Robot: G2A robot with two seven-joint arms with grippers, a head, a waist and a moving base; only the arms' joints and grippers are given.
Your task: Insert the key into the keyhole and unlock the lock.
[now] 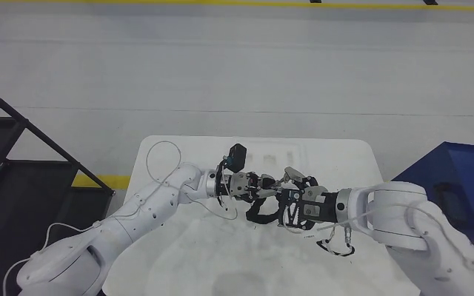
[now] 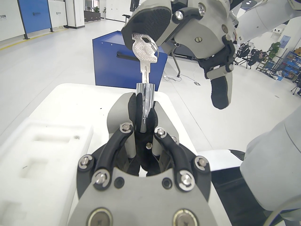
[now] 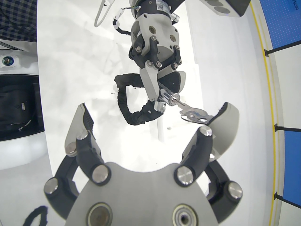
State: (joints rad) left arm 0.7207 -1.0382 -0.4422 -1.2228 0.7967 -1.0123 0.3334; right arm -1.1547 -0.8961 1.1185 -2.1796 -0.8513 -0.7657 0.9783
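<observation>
Inside left claw (image 2: 144, 105): lock (image 3: 167, 97), key (image 2: 144, 50) inserted.

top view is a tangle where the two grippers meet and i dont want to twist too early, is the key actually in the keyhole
observer: yes, in the left wrist view the key has its blade sunk into the end of the chrome lock, with only the head and a bit of shank out.
operator: ok whats holding the lock
observer: the left gripper is shut on the lock, with the keyhole end poking out past its fingertips.
operator: and does the right one have the key pinched
observer: no, the right gripper is open. One finger pad touches the key's head, and the other finger is well clear of it.
</observation>
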